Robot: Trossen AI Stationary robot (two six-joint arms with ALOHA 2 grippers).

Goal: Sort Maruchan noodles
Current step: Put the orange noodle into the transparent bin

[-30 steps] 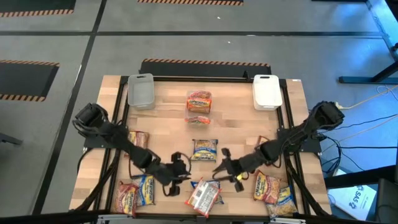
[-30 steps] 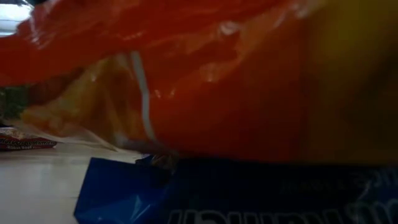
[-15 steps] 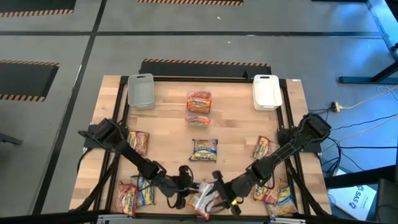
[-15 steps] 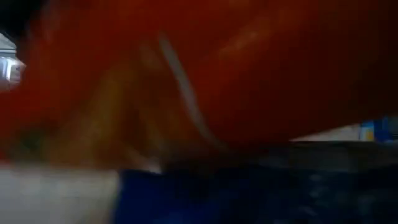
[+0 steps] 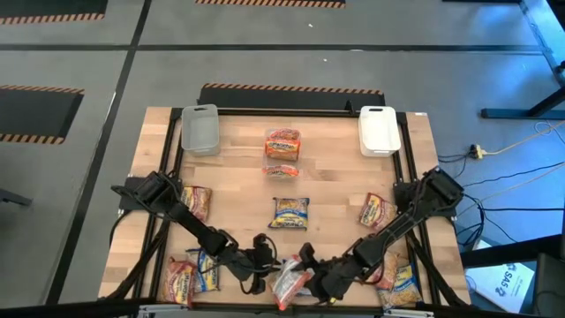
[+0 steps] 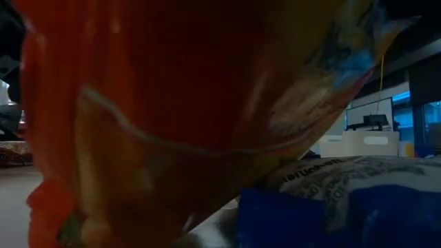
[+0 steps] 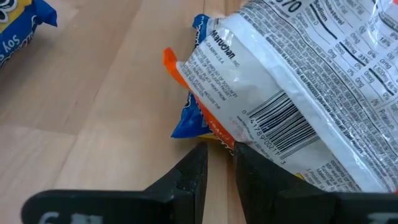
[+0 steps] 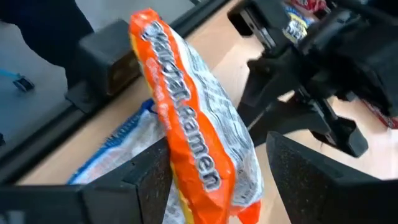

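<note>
Both arms reach low across the near edge of the surface (image 5: pixel 238 190), stretched out from their bases at the two sides and meeting near the middle.

The right claw (image 8: pixel 211 186) is at the near middle. Its two dark fingers (image 8: pixel 149 180) stand apart on either side of an orange packet (image 8: pixel 193 137), which rests upright on its edge between them. Whether the fingers press on it or have just let go, I cannot tell. In the high view the same packet (image 5: pixel 291 284) lies right at the tip of the right claw (image 5: pixel 311 274). Under and beside it sits a blue packet (image 8: pixel 118 146).

The left claw (image 7: pixel 219 168) lies just beside this pile, low over the wood. Its fingers (image 7: pixel 189 180) are nearly together with only a thin slit between them, and something seems to be held. Their tips are at the edge of the orange packet, whose white printed back with a barcode faces that camera.

More packets lie spread on the surface: one in the middle (image 5: pixel 290 213), a pair stacked farther back (image 5: pixel 282 144), some by the left arm (image 5: pixel 196 201) and some near the right corner (image 5: pixel 402 281). Two bins, a clear one (image 5: pixel 199 129) and a white one (image 5: pixel 378 130), stand at the far edge.
</note>
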